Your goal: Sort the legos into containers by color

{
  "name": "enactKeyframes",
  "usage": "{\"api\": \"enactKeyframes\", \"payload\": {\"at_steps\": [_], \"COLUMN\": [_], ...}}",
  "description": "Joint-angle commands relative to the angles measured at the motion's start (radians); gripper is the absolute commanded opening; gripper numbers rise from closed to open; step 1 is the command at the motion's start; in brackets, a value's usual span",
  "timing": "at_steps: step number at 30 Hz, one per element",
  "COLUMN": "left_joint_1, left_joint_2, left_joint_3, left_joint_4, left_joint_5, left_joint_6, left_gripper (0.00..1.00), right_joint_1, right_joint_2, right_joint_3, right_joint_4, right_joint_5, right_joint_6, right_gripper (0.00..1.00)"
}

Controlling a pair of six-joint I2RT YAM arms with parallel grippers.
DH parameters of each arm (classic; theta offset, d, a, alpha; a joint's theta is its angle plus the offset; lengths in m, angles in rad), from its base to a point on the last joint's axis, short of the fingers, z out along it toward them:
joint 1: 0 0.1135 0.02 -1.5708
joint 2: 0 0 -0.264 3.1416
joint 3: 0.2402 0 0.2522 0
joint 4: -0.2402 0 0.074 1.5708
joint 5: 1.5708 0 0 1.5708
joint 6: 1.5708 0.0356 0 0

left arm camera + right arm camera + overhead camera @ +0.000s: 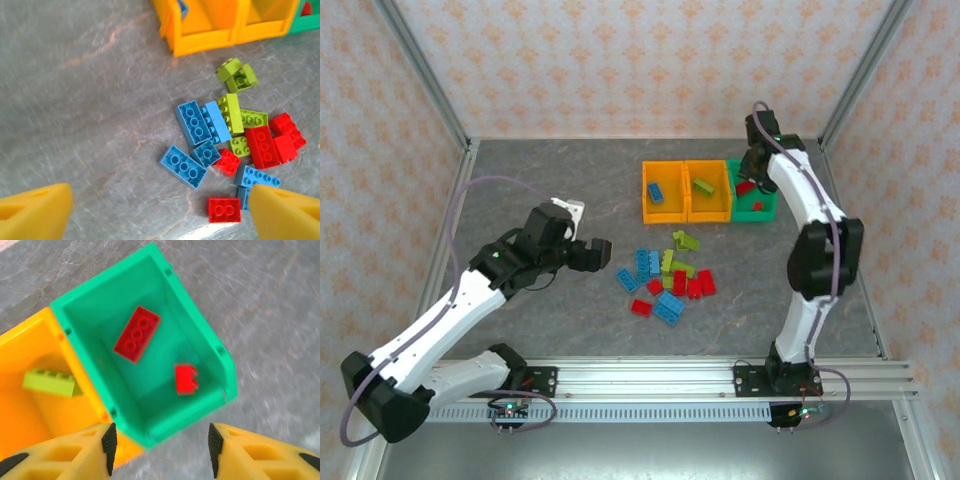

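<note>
Below the right gripper [160,445], fingers spread and empty, two red legos [137,334] lie in the green bin [165,395]. A lime brick [49,381] sits in the orange bin [30,347] alongside. Left gripper [157,207] is spread too, near the pile [235,135].

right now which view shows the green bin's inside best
Right wrist: it looks straight down into the green bin, a long red lego and a small red lego on its floor. Top external shows it small, partly behind the right arm; left wrist catches a corner.

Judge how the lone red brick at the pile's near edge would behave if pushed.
The red brick looks rigid, glossy plastic: likely stiff, light, perhaps slippery. Flat, studs down, it should slide, not roll or tip.
</note>
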Motion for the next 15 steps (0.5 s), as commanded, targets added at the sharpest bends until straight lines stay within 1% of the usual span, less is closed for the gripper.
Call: {"api": "enactKeyframes", "payload": {"at_steps": [1, 3, 5, 8, 11, 15], "left_joint_1": [-0.018, -0.026, -0.036, -0.038, -0.035, -0.033], "left_joint_2": [0.107, 0.181, 0.258, 0.362, 0.464, 0.565], "left_joint_3": [0.019, 0.016, 0.026, 0.062, 0.108, 0.147], "left_joint_4": [-0.044, -0.030, -0.033, -0.041, -0.040, 0.001], "left_joint_5": [0.094, 0.143, 0.148, 0.159, 0.191, 0.240], "left_joint_6": [-0.176, -0.230, -0.272, -0.303, -0.342, -0.421], "left_gripper": [0.83, 0.80, 0.77, 0.75, 0.75, 0.79], "right_joint_1": [-0.001, -0.001, -0.001, -0.001, -0.001, -0.001], "right_joint_2": [-0.180, -0.239, -0.268, -0.271, -0.269, -0.291], "right_joint_3": [-0.134, -0.196, -0.219, -0.212, -0.202, -0.212], "right_joint_4": [0.007, 0.000, -0.033, -0.083, -0.112, -0.119], "right_joint_5": [-0.051, -0.062, -0.062, -0.067, -0.076, -0.069], "right_joint_6": [0.124, 0.137, 0.131, 0.104, 0.080, 0.067], "right_gripper": [0.57, 0.60, 0.63, 0.64, 0.65, 0.66]}}
